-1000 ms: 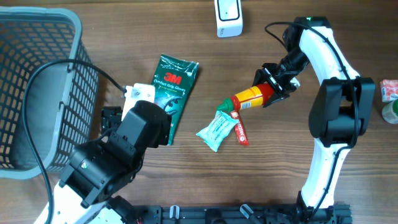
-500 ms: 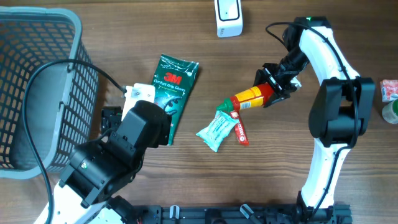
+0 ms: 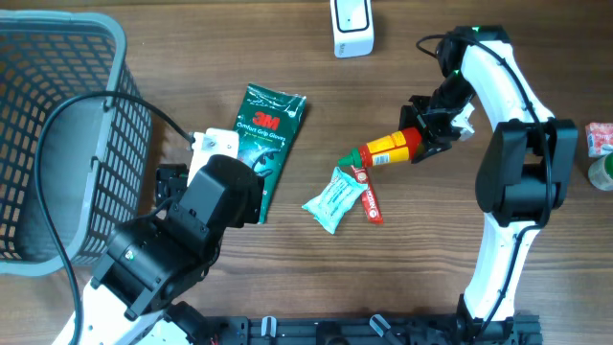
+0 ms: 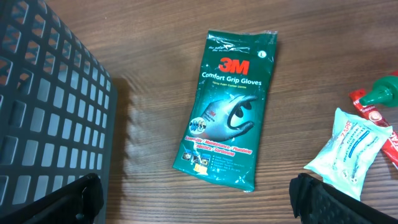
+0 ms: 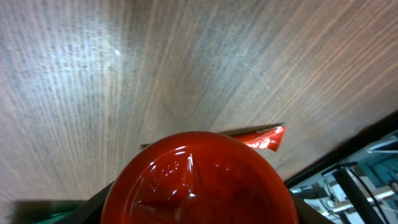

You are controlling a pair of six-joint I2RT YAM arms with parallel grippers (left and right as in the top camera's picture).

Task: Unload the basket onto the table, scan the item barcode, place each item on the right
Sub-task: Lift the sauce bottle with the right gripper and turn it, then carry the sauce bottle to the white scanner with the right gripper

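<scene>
A red sauce bottle (image 3: 388, 149) with a green cap and yellow label hangs tilted above the table, cap pointing left. My right gripper (image 3: 423, 137) is shut on its base end. In the right wrist view the bottle's red bottom (image 5: 199, 180) fills the space between the dark fingers (image 5: 93, 205). I cannot make out a barcode on it. The white scanner (image 3: 351, 27) stands at the table's far edge, up and left of the bottle. My left gripper (image 4: 199, 202) is open above bare wood just below the green gloves packet (image 4: 233, 112), holding nothing.
A grey mesh basket (image 3: 57, 144) stands at the left, close to my left arm. The gloves packet (image 3: 270, 144), a white-green pouch (image 3: 335, 199) and a red sachet (image 3: 370, 199) lie mid-table. Small packages (image 3: 600, 139) sit at the right edge.
My right gripper has shifted slightly to the right with the bottle, lowering slightly and moving its cap away from the pouch. The left arm has not moved.
</scene>
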